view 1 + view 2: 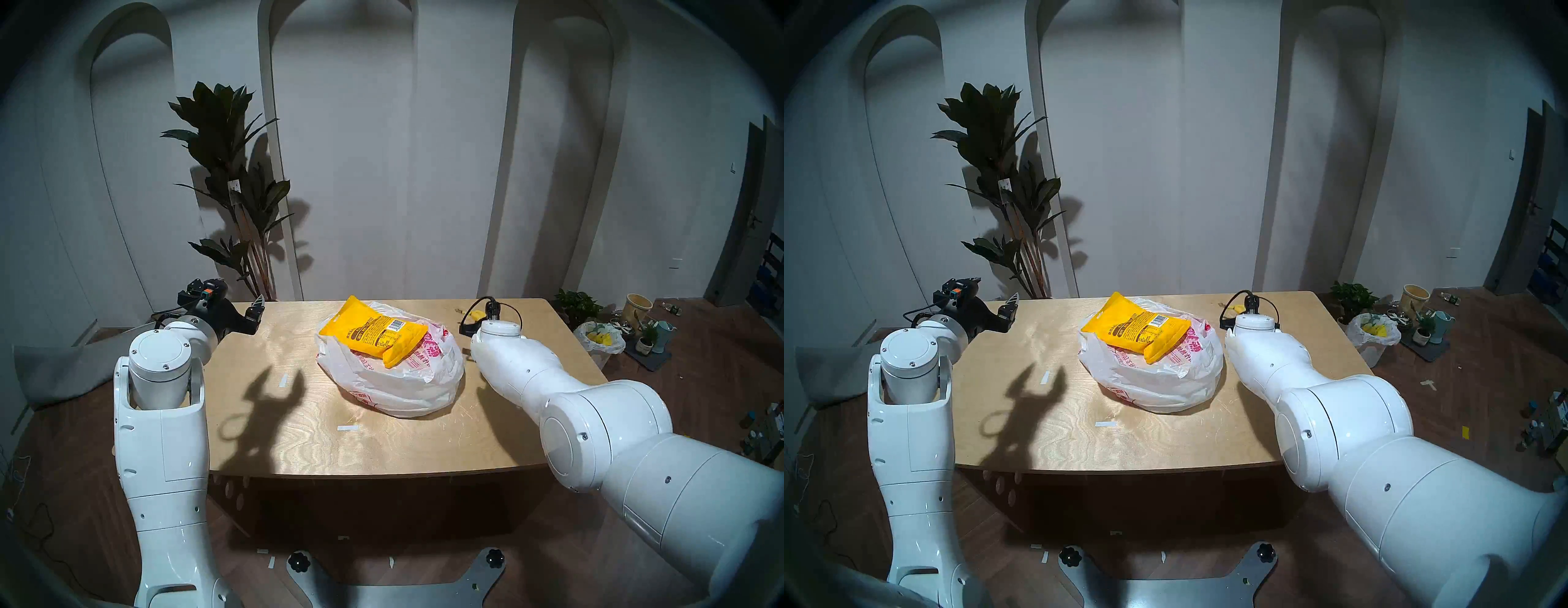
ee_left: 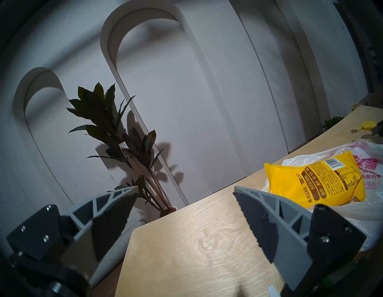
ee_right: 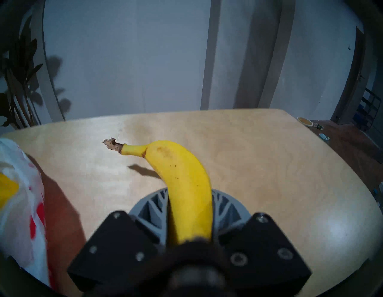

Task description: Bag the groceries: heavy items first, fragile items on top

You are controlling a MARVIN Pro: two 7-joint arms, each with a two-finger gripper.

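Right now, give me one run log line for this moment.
right gripper: shut on banana | left gripper: open, empty | pouch: on bag | banana: not bagged

Head pair high above table point(image 1: 297, 424), facing down, wrist views low, near, sharing bag point(image 2: 369, 163).

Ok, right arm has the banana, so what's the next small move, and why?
Probably lift the banana slightly and carry it toward the bag. The right gripper has its jaws shut on the banana at the table's far right, while the yellow pouch already lies in the bag's mouth. The left gripper is open, empty.
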